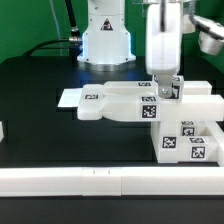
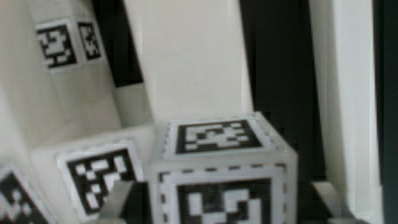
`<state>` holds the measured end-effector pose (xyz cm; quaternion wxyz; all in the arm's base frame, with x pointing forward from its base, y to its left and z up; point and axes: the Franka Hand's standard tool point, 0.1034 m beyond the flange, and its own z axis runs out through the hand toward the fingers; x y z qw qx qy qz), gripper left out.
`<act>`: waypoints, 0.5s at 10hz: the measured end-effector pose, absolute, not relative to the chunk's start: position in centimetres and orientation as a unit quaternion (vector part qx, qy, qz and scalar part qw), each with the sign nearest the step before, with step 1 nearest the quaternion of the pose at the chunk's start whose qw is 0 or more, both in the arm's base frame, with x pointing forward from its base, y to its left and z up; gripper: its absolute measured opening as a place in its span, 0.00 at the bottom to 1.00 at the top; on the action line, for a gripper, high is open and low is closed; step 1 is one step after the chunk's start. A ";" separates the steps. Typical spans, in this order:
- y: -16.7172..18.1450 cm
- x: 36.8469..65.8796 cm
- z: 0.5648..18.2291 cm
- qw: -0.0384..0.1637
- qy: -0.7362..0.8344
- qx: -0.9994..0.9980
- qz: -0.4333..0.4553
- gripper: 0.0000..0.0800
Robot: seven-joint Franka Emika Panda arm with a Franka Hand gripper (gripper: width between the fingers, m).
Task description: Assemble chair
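Note:
The chair parts are chunky white pieces with black-and-white tags. A long flat piece (image 1: 118, 103) lies across the table's middle. A blocky piece (image 1: 186, 140) with several tags stands at the exterior view's right. My gripper (image 1: 166, 88) hangs straight down over a small tagged block (image 1: 169, 90) on top of those parts. In the wrist view that tagged block (image 2: 221, 165) sits between my fingertips (image 2: 139, 205). The jaws are closed on it. Another tagged part (image 2: 98, 165) and a white upright piece (image 2: 192, 60) lie beside it.
The marker board (image 1: 72, 98) lies flat at the exterior view's left of the parts. A long white border rail (image 1: 100, 180) runs along the table's front edge. The robot's base (image 1: 105, 40) stands at the back. Another white part (image 1: 210, 40) shows at the far right.

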<state>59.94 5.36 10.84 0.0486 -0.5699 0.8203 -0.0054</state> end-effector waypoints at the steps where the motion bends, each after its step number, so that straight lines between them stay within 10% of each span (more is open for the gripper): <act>1: 5.1 59.9 10.8 0.048 0.829 -0.558 -0.006 0.36; 5: 4.8 59.9 10.8 0.049 0.843 -0.536 -0.004 0.48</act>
